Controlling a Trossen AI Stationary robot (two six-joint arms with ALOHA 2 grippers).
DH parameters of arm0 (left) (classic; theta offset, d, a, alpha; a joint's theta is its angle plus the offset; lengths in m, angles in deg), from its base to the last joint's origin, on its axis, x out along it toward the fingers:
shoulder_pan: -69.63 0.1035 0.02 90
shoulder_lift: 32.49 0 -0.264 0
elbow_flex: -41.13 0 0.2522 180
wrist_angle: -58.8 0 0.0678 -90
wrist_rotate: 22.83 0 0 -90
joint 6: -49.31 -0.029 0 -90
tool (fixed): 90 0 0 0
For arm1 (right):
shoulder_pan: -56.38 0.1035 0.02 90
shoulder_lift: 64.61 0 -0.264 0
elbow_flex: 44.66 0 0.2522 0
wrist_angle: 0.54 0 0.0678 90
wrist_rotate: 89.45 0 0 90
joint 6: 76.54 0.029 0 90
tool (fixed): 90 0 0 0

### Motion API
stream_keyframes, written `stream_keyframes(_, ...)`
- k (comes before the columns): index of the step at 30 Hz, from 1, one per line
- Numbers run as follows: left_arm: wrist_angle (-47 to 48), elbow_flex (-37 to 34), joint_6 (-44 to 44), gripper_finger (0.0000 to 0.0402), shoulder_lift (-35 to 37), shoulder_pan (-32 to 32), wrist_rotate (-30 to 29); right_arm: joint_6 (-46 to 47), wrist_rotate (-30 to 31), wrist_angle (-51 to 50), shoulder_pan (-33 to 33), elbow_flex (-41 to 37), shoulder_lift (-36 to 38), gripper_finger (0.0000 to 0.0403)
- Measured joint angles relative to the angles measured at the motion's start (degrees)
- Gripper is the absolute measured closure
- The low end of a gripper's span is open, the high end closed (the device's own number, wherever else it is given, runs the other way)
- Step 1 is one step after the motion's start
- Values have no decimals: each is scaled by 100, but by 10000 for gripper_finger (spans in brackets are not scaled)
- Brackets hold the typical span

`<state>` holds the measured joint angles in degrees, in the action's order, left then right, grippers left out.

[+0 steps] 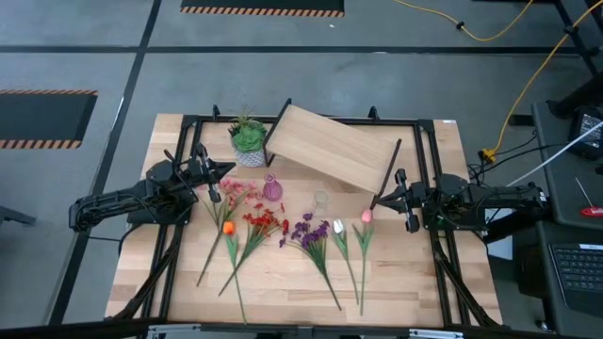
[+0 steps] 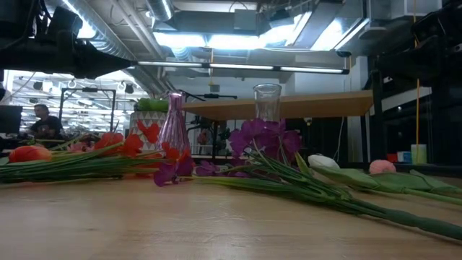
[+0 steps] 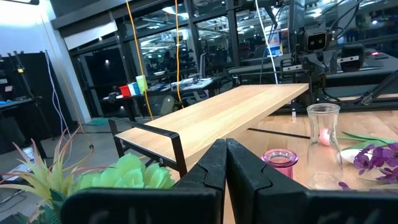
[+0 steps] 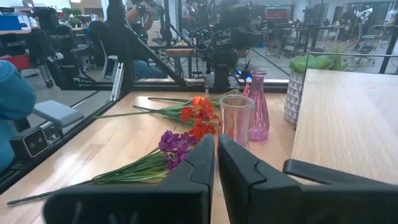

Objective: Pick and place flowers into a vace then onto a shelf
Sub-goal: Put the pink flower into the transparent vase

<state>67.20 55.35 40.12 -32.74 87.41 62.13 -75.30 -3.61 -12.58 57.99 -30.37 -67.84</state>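
Table (image 1: 424,273): wooden top, both arms low at its side edges, reaching inward. Shelf (image 1: 330,146) sits far centre, angled, beside a potted green plant (image 1: 249,137). Left gripper (image 1: 213,191) hovers over the pink blossoms (image 1: 237,194), fingers pressed together, holding nothing. Right gripper (image 1: 378,201) sits just beside the shelf's right leg, near the pink tulip (image 1: 366,217), fingers nearly together, nothing held. Flowers (image 1: 311,235) lie loose in a row across mid-table. Pink vase (image 1: 272,188) and clear glass vase (image 1: 321,200) stand upright between flowers and shelf.
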Motion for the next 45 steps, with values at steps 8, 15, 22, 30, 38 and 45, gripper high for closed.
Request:
stream_keyframes(8, 0, 1, 0, 398, 0, 1, -1, 254, -23, -7, 4, 0, -4, 398)
stream_keyframes(15, 0, 1, 0, 398, 0, 0, -2, 129, -44, -5, 15, 0, -11, 399)
stream_keyframes(22, 0, 1, 0, 398, 0, 0, -2, 152, -247, 28, 15, 0, -11, 401)
stream_keyframes(30, 0, -1, 1, 398, 0, 1, -2, -26, -452, 54, 125, 0, -15, 401)
stream_keyframes(38, -2, 0, 0, 398, 0, 1, -2, -20, -450, 60, 131, 0, -13, 392)
stream_keyframes(45, -6, -1, 2, 398, 0, 0, 2, -13, -448, 61, 131, 0, -13, 390)
